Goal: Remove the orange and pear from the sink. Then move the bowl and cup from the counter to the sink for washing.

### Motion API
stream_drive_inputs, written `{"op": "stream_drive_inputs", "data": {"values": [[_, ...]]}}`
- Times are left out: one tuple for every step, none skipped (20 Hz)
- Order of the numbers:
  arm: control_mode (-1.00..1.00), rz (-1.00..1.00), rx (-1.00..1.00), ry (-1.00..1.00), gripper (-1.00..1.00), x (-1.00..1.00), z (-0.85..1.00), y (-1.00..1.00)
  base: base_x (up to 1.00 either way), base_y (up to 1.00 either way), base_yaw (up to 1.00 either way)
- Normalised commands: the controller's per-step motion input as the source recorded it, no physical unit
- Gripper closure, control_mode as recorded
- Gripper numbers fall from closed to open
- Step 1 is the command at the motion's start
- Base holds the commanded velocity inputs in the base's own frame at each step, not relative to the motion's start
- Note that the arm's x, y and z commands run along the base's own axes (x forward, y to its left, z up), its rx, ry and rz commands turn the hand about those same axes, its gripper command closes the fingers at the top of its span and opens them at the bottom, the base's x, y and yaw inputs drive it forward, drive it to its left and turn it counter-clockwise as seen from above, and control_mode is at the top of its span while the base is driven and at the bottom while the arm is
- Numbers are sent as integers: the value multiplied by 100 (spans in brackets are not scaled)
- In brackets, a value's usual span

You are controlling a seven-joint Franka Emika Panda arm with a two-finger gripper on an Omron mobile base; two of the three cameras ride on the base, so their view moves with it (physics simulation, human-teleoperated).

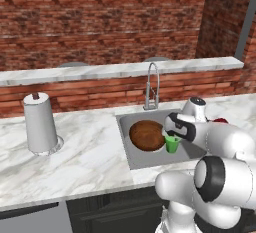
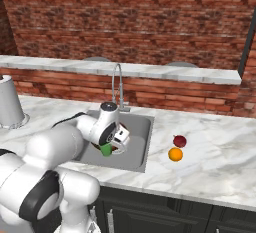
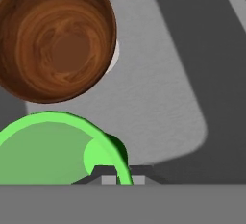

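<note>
Cup (image 1: pixel 171 144), bright green, pinched by its rim between the fingertips of the gripper (image 3: pixel 121 179), hanging over the right part of the sink (image 1: pixel 150 162) beside the bowl (image 1: pixel 147 135). Jaws drawn nearly together, one finger inside the cup wall and one outside, as seen in the hand view, with the green rim (image 3: pixel 62 122) curving up from the fingertips. Whether the cup base touches the basin floor: cannot tell.

Bowl of dark brown wood sitting in the sink, left of the cup in the left base view, close but apart from it; in the hand view, placed over the white-rimmed drain (image 3: pixel 114 55), of which a sliver peeks out at the bowl's edge. Bare grey basin floor (image 3: pixel 158 98) below the cup.

Orange (image 2: pixel 175 154) and pear (image 2: pixel 179 140) out on the counter (image 2: pixel 220 157), right of the sink, just beside each other, pear farther back toward the wall, both well apart from the gripper. Tap (image 2: pixel 118 84) standing behind the basin. Paper towel roll (image 1: pixel 40 123) upright on the counter far left of the sink.
</note>
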Motion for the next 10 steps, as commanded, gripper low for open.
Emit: {"op": "stream_drive_inputs", "data": {"values": [[-100, 0, 0, 0, 100, 10, -13, -9, 0, 0, 0], [-100, 0, 0, 0, 100, 10, -15, -8, 0, 0, 0], [-100, 0, 0, 0, 100, 9, -15, -8, 0, 0, 0], [-100, 0, 0, 0, 100, 9, -15, -8, 0, 0, 0], [-100, 0, 0, 0, 100, 10, -16, -8, 0, 0, 0], [-100, 0, 0, 0, 100, 10, -16, -8, 0, 0, 0], [-100, 0, 0, 0, 100, 9, -16, -8, 0, 0, 0], [-100, 0, 0, 0, 100, 9, -16, -7, 0, 0, 0], [-100, 0, 0, 0, 100, 9, -17, -7, 0, 0, 0], [-100, 0, 0, 0, 100, 9, -17, -7, 0, 0, 0]]}}
